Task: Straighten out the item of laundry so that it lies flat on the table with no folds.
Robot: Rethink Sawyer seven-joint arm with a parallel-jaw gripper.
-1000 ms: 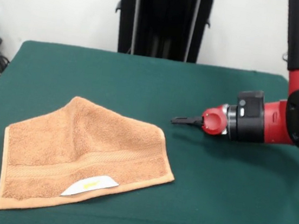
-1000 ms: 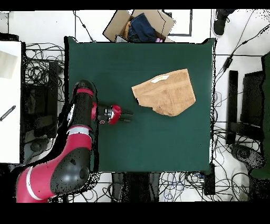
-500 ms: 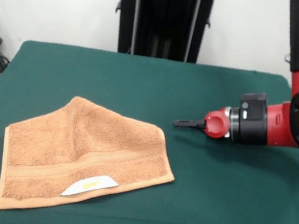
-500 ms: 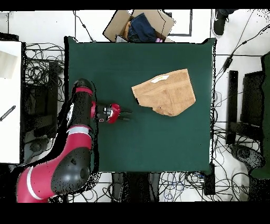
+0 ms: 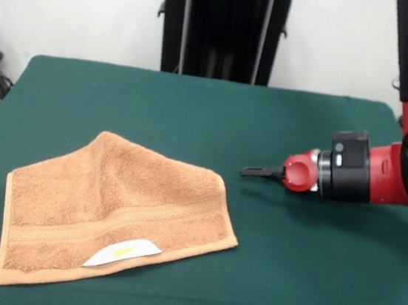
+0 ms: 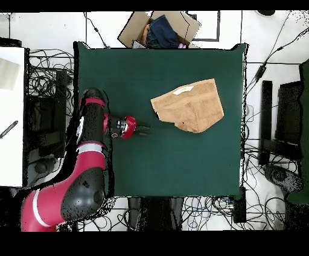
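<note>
Green felt is covering the whole surface (image 5: 195, 107), and I am seeing the orange-tan hand towel (image 5: 108, 204) lying on it with one corner folded over, so a raised crease is running across the cloth. Its white label with a yellow mark (image 5: 123, 253) is showing at the near hem in the front view. My claw (image 5: 255, 172) is hovering above the felt, pointing sideways toward the towel and standing well apart from it. Its tips are parted. Overhead, a cardboard box (image 6: 158, 28) is sitting past the surface's edge.
</note>
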